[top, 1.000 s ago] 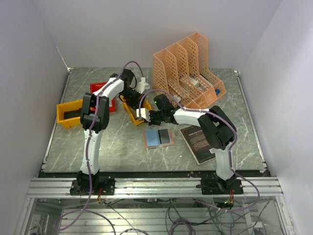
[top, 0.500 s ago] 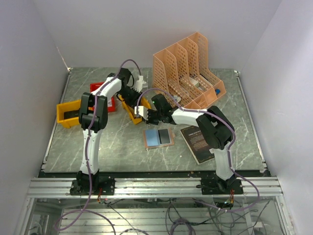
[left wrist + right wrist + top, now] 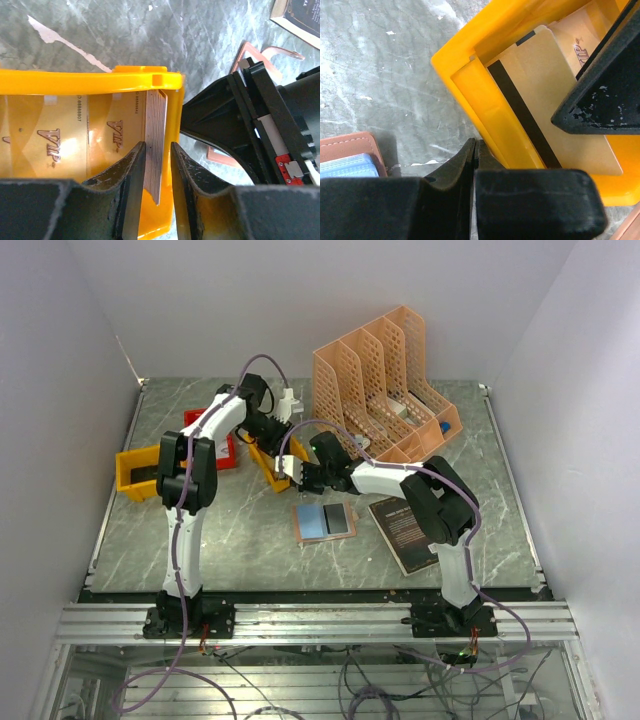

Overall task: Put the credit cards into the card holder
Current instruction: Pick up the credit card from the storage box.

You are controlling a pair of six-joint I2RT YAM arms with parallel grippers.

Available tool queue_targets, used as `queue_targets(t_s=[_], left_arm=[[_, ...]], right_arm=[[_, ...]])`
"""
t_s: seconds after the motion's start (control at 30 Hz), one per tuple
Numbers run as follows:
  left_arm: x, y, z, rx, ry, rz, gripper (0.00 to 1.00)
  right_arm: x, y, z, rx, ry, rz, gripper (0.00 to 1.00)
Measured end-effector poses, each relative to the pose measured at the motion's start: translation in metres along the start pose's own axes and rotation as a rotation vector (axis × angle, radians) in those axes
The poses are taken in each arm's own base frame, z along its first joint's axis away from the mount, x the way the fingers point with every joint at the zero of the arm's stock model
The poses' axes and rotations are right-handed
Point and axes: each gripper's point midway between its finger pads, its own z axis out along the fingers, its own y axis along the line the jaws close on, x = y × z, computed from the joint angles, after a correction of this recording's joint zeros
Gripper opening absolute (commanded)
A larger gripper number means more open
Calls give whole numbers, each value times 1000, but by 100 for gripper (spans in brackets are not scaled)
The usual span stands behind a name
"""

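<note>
A stack of thin pale credit cards [image 3: 156, 145] stands on edge against the wall inside a tilted yellow bin [image 3: 100, 77]. My left gripper [image 3: 158, 147] straddles the stack. Its jaws are narrow, one touching the cards, the other a small gap off. More tan cards [image 3: 555, 115] with a black stripe lie in the same bin [image 3: 490, 100]. My right gripper [image 3: 476, 147] is shut and empty, its tips against the bin's outer wall. The salmon card holder [image 3: 325, 522] lies open on the table in front of the bin [image 3: 270, 465]. A corner of it shows in the right wrist view [image 3: 350, 147].
A peach lattice organizer [image 3: 385, 380] stands at the back right. A black book [image 3: 405, 530] lies right of the holder. A red bin [image 3: 205, 430] and a second yellow bin [image 3: 140, 472] sit at the left. Both arms crowd the tilted bin.
My left wrist has drawn slightly up and back over the tilted bin. My right gripper has stayed against the bin's wall. The card holder has not moved.
</note>
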Motion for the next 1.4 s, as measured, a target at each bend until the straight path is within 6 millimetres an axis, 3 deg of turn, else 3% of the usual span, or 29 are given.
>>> queue_targets(t_s=[0.37, 0.8, 1.03, 1.4], left_arm=[[7, -6, 5, 27, 16, -31, 42], [13, 13, 8, -91, 54, -80, 42], [7, 23, 9, -143, 35, -81, 31], [8, 16, 15, -133, 53, -58, 38]], right_arm=[[-1, -2, 1, 10, -5, -1, 0], [-2, -4, 2, 19, -11, 8, 0], [-2, -4, 2, 19, -12, 12, 0], [-2, -5, 2, 21, -13, 17, 0]])
